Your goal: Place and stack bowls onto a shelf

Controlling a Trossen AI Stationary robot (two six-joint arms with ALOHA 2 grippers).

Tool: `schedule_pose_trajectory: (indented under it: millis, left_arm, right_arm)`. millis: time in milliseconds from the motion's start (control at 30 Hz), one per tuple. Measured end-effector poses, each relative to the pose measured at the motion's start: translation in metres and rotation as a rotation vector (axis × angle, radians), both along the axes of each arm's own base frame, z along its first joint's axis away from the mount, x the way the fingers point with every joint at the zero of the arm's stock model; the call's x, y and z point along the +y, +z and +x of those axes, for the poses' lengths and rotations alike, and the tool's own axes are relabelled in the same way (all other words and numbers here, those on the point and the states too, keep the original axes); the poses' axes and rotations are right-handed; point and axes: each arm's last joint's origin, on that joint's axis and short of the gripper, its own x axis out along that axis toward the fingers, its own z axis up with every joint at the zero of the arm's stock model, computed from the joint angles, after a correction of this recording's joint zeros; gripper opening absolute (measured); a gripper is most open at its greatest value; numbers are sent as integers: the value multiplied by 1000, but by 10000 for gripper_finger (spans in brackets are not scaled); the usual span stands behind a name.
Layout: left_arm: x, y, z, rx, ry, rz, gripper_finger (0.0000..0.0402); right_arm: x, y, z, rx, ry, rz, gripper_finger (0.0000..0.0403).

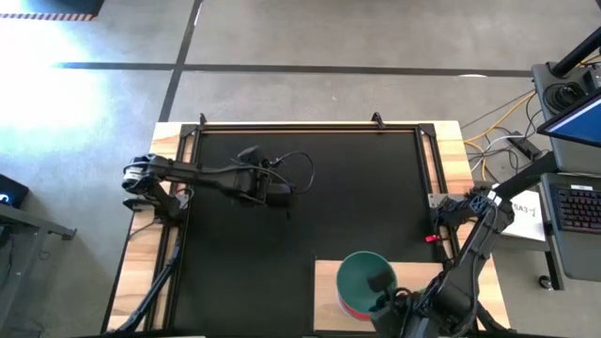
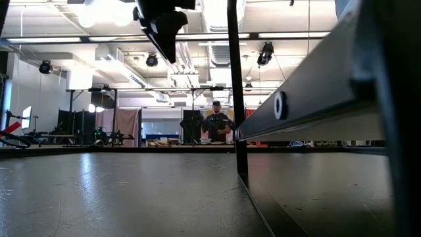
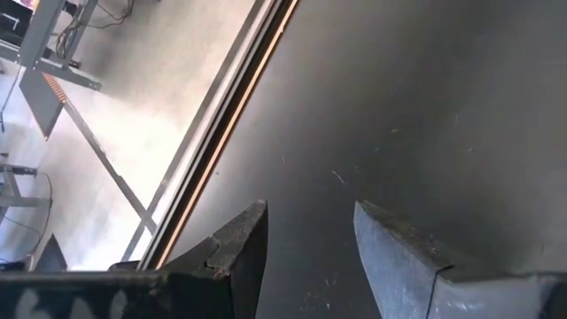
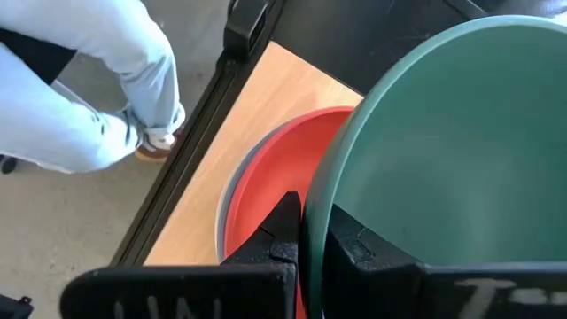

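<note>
My right gripper (image 1: 380,286) is shut on the rim of the larger teal-green bowl (image 1: 362,277) at the table's near edge. The bowl is over a red bowl (image 4: 266,186), which sits inside a periwinkle one whose rim (image 4: 229,199) just shows. That stack stands on the light wooden shelf board (image 4: 266,106). My left gripper (image 3: 310,257) is open and empty above the black mat (image 1: 357,188), left of the table's middle. It also shows in the high view (image 1: 280,197). The other bowls are out of view. My right gripper pinches the teal-green bowl's rim (image 4: 321,199) with one finger (image 4: 285,226) outside the wall and one finger (image 4: 359,248) inside the bowl. The bowl stays open side up over the red bowl. Whether its underside rests on the red bowl, I cannot tell.
A black frame rail (image 4: 190,177) runs along the board's edge. A person's legs in light jeans (image 4: 89,89) stand on the floor by the table's near edge. Another person (image 2: 216,122) stands far off in the room. A desk with a keyboard (image 1: 577,207) is right of the table.
</note>
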Motion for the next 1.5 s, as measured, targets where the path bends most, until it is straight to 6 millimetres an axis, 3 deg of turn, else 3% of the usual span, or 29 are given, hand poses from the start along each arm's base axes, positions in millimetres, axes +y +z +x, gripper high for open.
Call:
schedule_pose_trajectory:
  millis: [367, 533, 900, 1267, 1500]
  left_arm:
    - [-12, 0, -1, -4, -30, -4, 153]
    - [-13, 0, -1, -3, -31, -4, 153]
    - [-12, 0, -1, -2, -32, -3, 153]
    - [-12, 0, -1, 0, -32, -1, 153]
    - [-12, 0, -1, 4, -36, 1, 153]
  right_arm:
    - [0, -34, 0, 33, -101, 27, 9]
    - [0, -34, 0, 32, -159, 71, 22]
    - [6, -31, 5, 6, -142, 146, 90]
    - [-2, 1, -2, -7, -119, 223, 104]
    - [-17, 17, -10, -108, -56, 131, 91]
